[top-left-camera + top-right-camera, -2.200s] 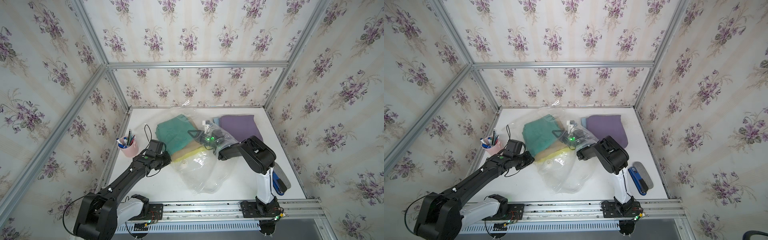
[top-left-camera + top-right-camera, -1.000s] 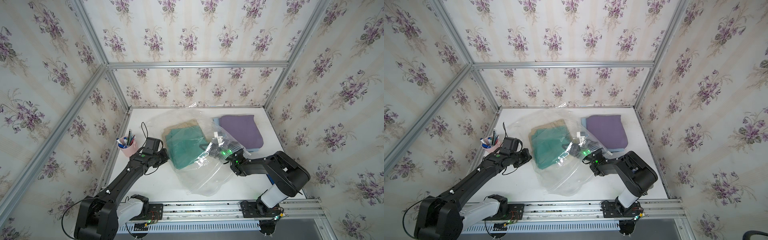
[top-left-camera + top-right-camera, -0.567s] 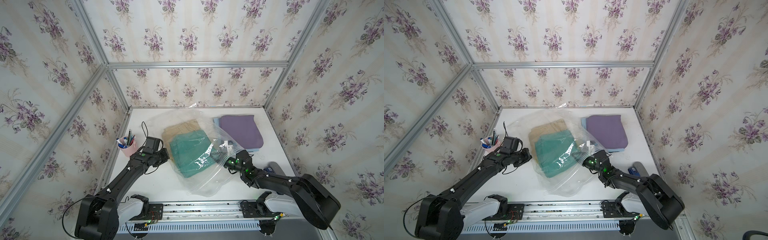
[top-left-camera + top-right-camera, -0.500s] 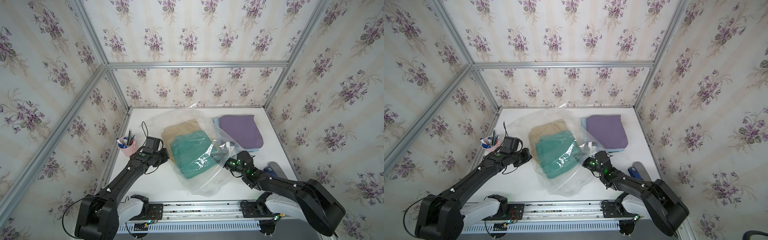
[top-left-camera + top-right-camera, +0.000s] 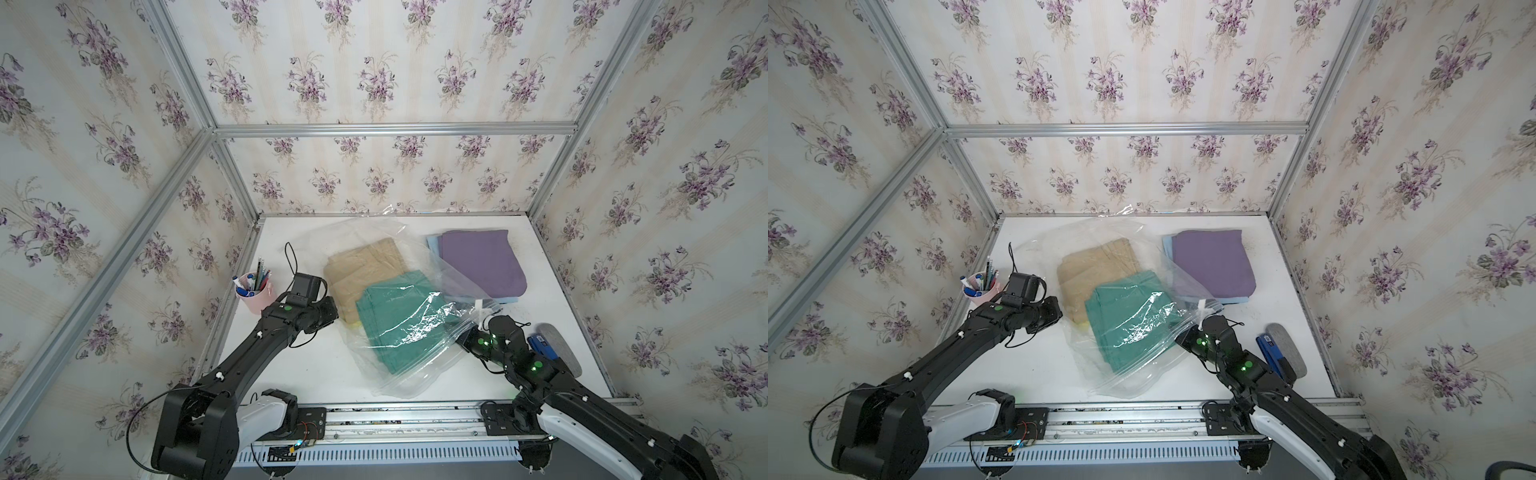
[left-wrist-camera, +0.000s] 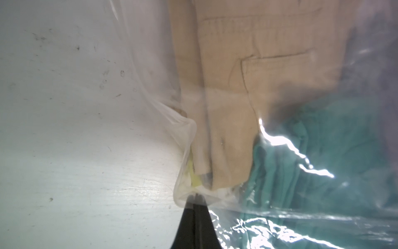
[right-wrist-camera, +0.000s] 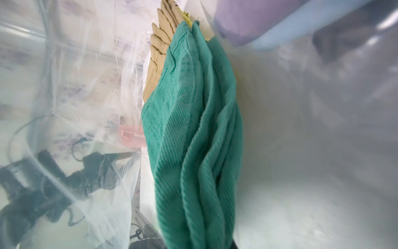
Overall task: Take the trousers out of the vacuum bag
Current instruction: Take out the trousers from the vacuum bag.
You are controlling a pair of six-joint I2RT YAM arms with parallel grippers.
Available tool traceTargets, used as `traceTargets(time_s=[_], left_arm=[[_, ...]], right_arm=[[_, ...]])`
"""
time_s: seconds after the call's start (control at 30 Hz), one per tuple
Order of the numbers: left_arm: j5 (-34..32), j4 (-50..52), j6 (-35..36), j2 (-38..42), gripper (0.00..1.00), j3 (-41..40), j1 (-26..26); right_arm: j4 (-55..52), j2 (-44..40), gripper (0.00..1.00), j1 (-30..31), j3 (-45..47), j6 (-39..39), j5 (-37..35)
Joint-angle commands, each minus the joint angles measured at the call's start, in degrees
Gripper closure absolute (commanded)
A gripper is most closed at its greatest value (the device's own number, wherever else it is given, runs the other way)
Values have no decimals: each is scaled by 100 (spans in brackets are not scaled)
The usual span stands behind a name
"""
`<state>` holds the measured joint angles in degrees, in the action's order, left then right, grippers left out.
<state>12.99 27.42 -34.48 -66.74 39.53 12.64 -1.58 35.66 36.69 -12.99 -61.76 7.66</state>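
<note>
White tabletop (image 5: 299,365): vacuum bag (image 5: 374,232) mid-table, khaki trousers (image 5: 361,266) inside; left jaws clamped tight on the bag's edge; right jaws pinching teal trousers (image 5: 390,324) at the bag mouth.

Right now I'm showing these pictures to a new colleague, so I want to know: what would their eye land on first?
The big crinkly vacuum bag in the middle of the white table, with teal trousers and khaki trousers showing through it. The right gripper is shut on the teal trousers and the left gripper pinches the bag's opposite edge. Purple trousers lie outside it, far right.
</note>
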Motion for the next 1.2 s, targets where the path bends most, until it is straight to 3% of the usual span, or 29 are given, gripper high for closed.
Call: traceTargets(time_s=[0.0, 0.13, 0.33, 0.47, 0.5, 0.77, 0.87, 1.0, 1.17], left_arm=[[-223, -167, 124, -73, 100, 111, -10], [-218, -115, 185, -62, 100, 231, -10], [-10, 5, 335, 14, 100, 469, -11], [227, 42, 377, 71, 94, 630, -3], [256, 64, 393, 93, 91, 672, 8], [508, 488, 579, 486, 21, 1320, 67], [466, 762, 736, 625, 0, 1711, 220], [176, 1036, 887, 825, 0, 2153, 766], [-525, 1303, 1072, 848, 0, 2664, 1979]], right_arm=[[-1304, -573, 100, -4, -43, -106, -392], [-1963, -1125, 100, -4, -61, -153, -599], [-1815, -1189, 100, -2, 169, -142, -541], [-1663, -1332, 100, -1, 329, -147, -599], [-1614, -1357, 100, 1, 349, -149, -611], [-1581, -1451, 100, -4, 207, -148, -790], [-1597, -1622, 100, -1, 170, -167, -836], [-1835, -1918, 100, -4, 104, -178, -957], [-1910, -2214, 100, 2, 215, -267, -975]])
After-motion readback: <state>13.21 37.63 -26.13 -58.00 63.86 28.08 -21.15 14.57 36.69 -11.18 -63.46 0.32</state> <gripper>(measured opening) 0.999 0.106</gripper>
